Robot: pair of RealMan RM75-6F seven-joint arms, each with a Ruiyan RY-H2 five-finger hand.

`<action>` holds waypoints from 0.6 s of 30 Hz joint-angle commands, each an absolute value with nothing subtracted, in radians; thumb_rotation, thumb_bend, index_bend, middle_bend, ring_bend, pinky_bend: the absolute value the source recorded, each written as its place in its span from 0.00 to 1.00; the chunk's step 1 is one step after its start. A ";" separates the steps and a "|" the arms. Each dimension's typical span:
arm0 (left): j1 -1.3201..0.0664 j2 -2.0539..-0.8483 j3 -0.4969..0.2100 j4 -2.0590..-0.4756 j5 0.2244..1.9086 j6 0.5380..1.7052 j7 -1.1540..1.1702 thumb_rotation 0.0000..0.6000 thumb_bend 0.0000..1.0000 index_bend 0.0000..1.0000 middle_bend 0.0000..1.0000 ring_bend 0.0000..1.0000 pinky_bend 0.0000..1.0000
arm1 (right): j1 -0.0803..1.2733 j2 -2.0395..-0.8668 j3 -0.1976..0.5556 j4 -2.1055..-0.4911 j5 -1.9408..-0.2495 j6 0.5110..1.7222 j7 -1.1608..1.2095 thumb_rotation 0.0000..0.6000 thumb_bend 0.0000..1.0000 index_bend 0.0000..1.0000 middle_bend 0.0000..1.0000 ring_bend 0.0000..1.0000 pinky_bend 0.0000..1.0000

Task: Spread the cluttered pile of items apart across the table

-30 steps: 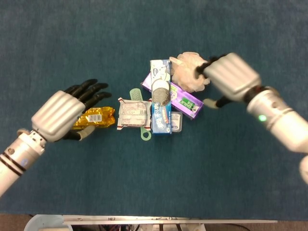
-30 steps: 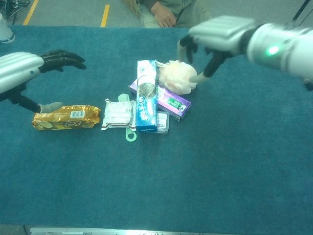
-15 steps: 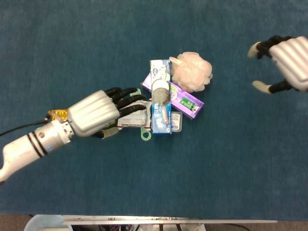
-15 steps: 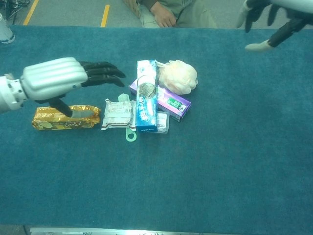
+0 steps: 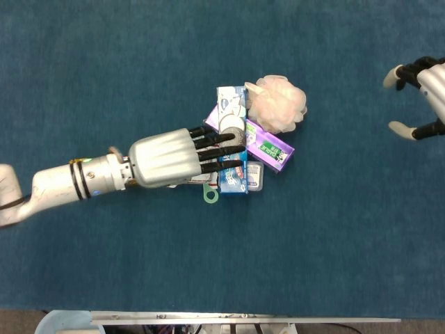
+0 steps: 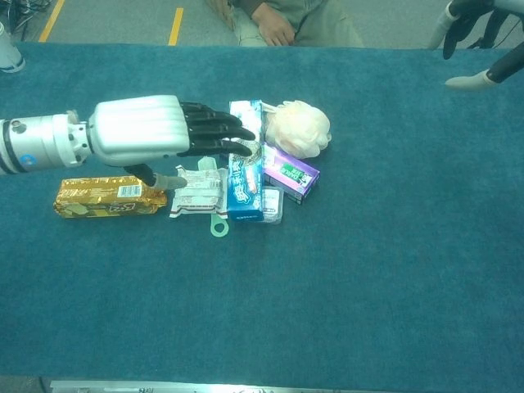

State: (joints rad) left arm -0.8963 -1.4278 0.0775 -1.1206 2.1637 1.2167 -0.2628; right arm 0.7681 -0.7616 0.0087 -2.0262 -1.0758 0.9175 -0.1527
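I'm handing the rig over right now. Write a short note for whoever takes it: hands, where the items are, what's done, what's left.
Left hand: open, holding nothing, fingers stretched over the pile toward the blue box.
Right hand: open, empty, at the far right edge, clear of the items.
Items: gold snack packet lies alone left of the pile. The white packet, blue Oreo box, purple box, green ring tool and bath pouf lie bunched mid-table, touching or overlapping.
Done: only the gold packet is separated.
Left: pull the rest apart, probably starting with the blue box, then the pouf.
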 commanded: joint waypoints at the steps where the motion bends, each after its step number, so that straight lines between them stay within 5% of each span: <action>1: -0.945 -1.473 0.100 -1.058 2.199 1.250 -0.276 1.00 0.32 0.04 0.03 0.04 0.21 | 0.758 -0.760 0.018 -2.021 -1.081 0.909 -0.141 0.79 0.22 0.34 0.43 0.29 0.39; 18: -1.101 -1.582 0.165 -0.937 2.197 1.130 -0.238 1.00 0.32 0.04 0.00 0.04 0.19 | 0.701 -0.743 0.058 -1.962 -1.107 0.828 -0.025 0.79 0.22 0.34 0.43 0.29 0.39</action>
